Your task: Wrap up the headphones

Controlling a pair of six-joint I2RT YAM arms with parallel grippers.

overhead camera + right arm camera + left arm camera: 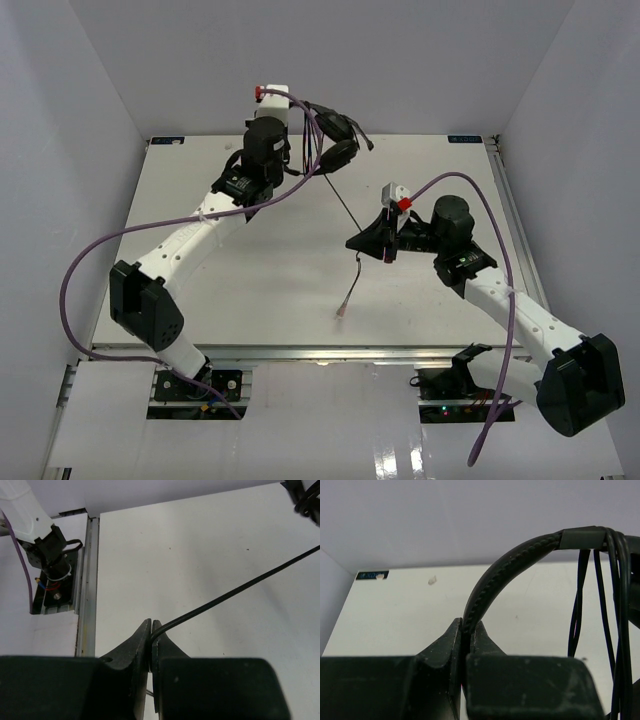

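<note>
L gripper (467, 629) clamps headphones (512, 562) by the band, R gripper (151, 628) pinches cable (235, 592) near them. Looks like few loops on; long tail w/ plug (342, 313) to go.

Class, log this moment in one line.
left fingers: shut on headband | right fingers: shut on cable | wrap: several strands over headband | plug: unheld

A robotics lab cell: 2 white arms (190, 245) (520, 310) bolted to an aluminium rail (330, 357) on the near side of the left tool (466, 630) and right tool (151, 627), a white desk (250, 290) beneath them, plain white panels (60, 120) around.
</note>
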